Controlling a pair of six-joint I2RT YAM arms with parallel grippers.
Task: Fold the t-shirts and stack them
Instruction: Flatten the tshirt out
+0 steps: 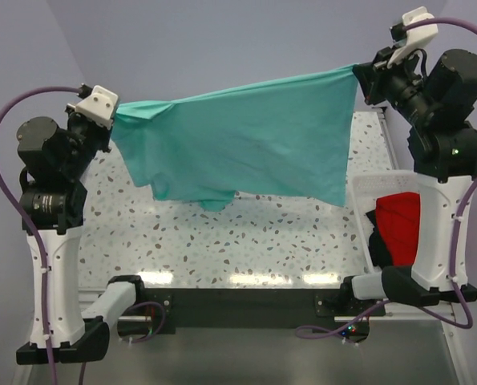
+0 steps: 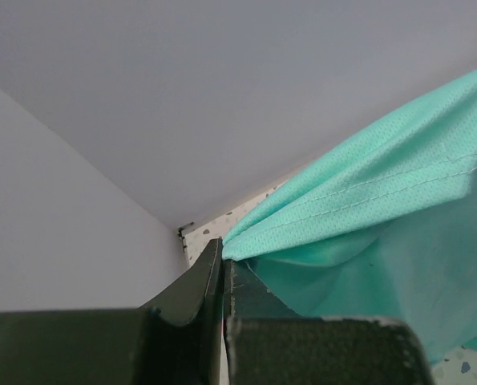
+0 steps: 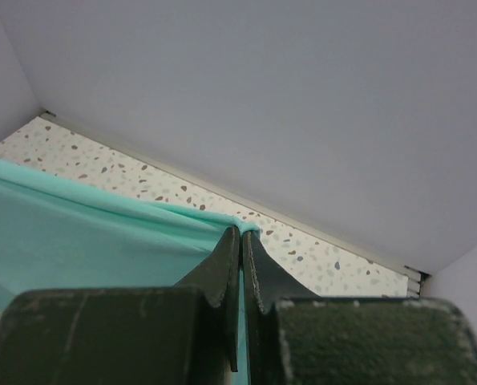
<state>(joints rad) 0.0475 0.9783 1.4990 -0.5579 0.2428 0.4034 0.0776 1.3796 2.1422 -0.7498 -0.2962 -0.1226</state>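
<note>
The teal-green t-shirt [image 1: 254, 140] hangs stretched in the air between both arms, its lower edge above the speckled table [image 1: 222, 233]. My left gripper [image 1: 112, 119] is shut on its left corner; the wrist view shows the fabric [image 2: 382, 216] pinched at the fingertips of that gripper [image 2: 222, 250]. My right gripper [image 1: 360, 74] is shut on its right corner, held higher; in that wrist view the cloth [image 3: 78, 233] runs left from the closed tips of the gripper [image 3: 242, 233]. The red t-shirt [image 1: 400, 224] lies crumpled in the white basket [image 1: 365, 188] at right.
The white slatted basket stands at the table's right side beside the right arm's base [image 1: 438, 241], with a dark item [image 1: 378, 245] under the red shirt. Walls close off the back and both sides. The left arm's base [image 1: 54, 265] stands at near left.
</note>
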